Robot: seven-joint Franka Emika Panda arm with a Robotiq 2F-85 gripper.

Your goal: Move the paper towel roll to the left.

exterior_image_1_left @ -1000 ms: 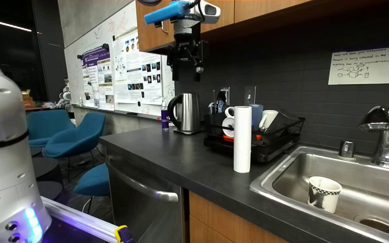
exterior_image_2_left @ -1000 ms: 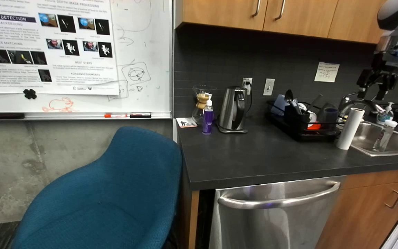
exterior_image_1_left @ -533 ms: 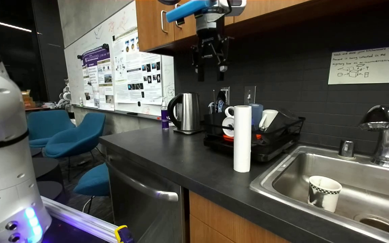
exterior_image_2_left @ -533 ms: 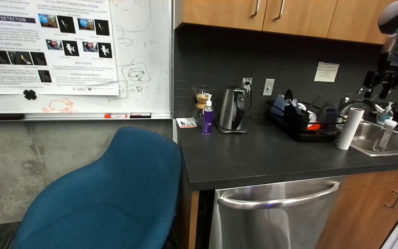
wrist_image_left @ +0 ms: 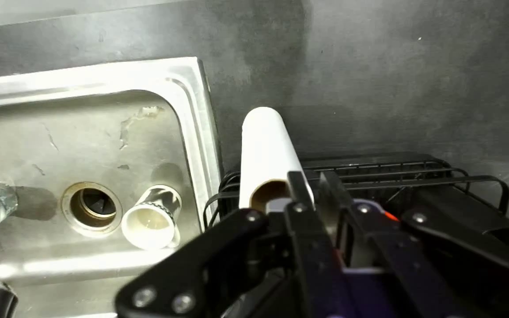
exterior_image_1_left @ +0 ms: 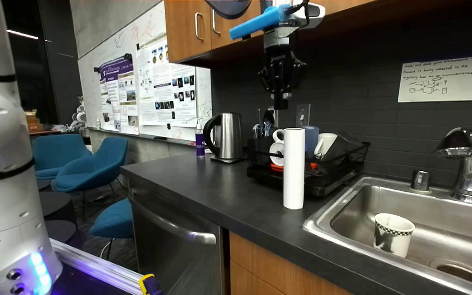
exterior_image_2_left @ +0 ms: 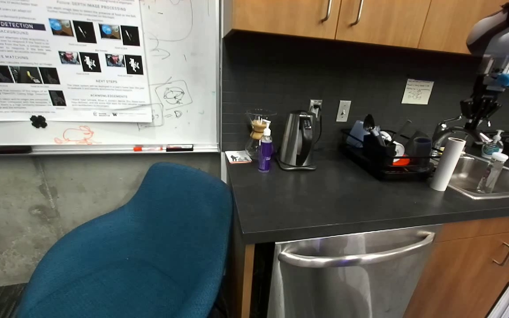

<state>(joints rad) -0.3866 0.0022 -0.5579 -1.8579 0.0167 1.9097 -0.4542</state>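
The paper towel roll [exterior_image_1_left: 293,168] is a tall white cylinder standing upright on the dark counter, between the dish rack and the sink corner. It also shows in an exterior view [exterior_image_2_left: 448,164]. From above, the wrist view shows the roll [wrist_image_left: 259,145] with its brown hollow core partly covered by a finger. My gripper [wrist_image_left: 312,174] points down, higher than the roll's top and apart from it. A narrow gap remains between its fingertips, and nothing is held there. In an exterior view the gripper [exterior_image_1_left: 281,107] hangs just left of the roll's top.
A black dish rack [exterior_image_1_left: 342,164] with cups stands behind the roll. The steel sink [exterior_image_1_left: 322,219] lies right of it, holding a white cup [exterior_image_1_left: 393,235] and a clear bottle [exterior_image_2_left: 492,172]. A steel kettle [exterior_image_1_left: 230,137] stands farther left. Wooden cabinets [exterior_image_2_left: 380,22] hang above the counter.
In an exterior view my gripper has moved right, to above the roll's area. Its jaws have drawn from wide apart to a narrow gap. The roll has not moved.
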